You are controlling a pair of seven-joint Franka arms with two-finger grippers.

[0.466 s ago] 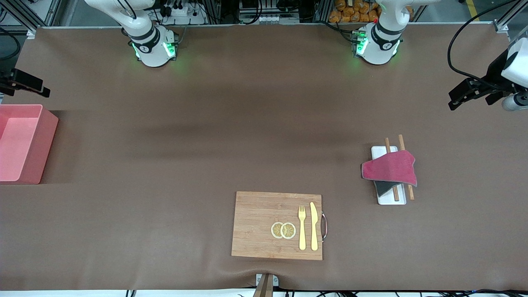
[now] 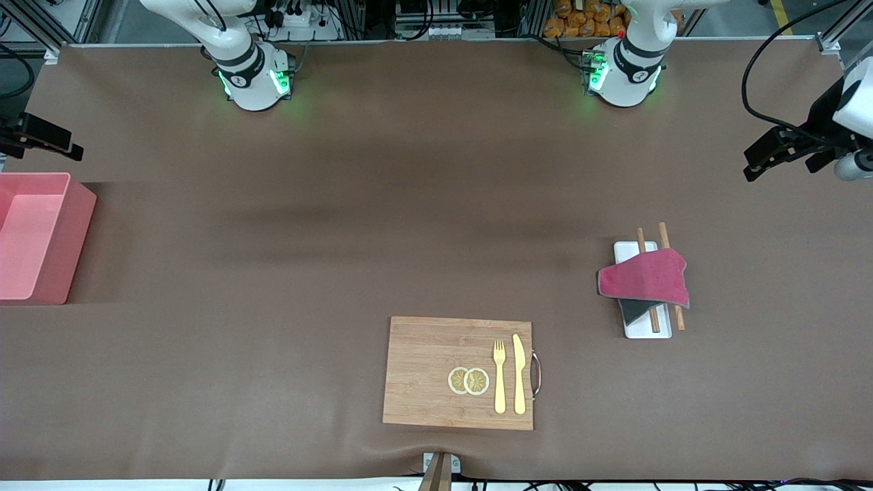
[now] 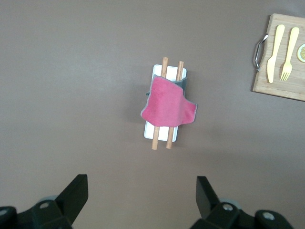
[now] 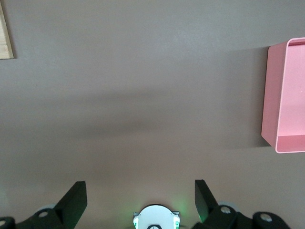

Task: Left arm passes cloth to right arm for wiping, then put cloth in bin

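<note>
The crimson cloth (image 2: 644, 278) lies draped over two wooden chopsticks (image 2: 663, 235) on a flat white tray (image 2: 648, 331), its dark grey underside showing at one corner. It also shows in the left wrist view (image 3: 167, 106). My left gripper (image 2: 760, 157) hangs open and empty high over the left arm's end of the table, well apart from the cloth; its own view (image 3: 141, 193) shows the jaws wide. The pink bin (image 2: 41, 235) stands at the right arm's end. My right gripper (image 2: 65, 143) is open and empty, up over the table beside the bin (image 4: 286, 95).
A wooden board (image 2: 436, 372) with a metal handle lies near the front camera. It carries a yellow fork (image 2: 500, 375), a yellow knife (image 2: 519, 374) and two lemon slices (image 2: 468, 380). The right arm's base (image 4: 155, 218) shows in the right wrist view.
The left hand has shifted slightly upward. The cloth, bin and right gripper have not moved.
</note>
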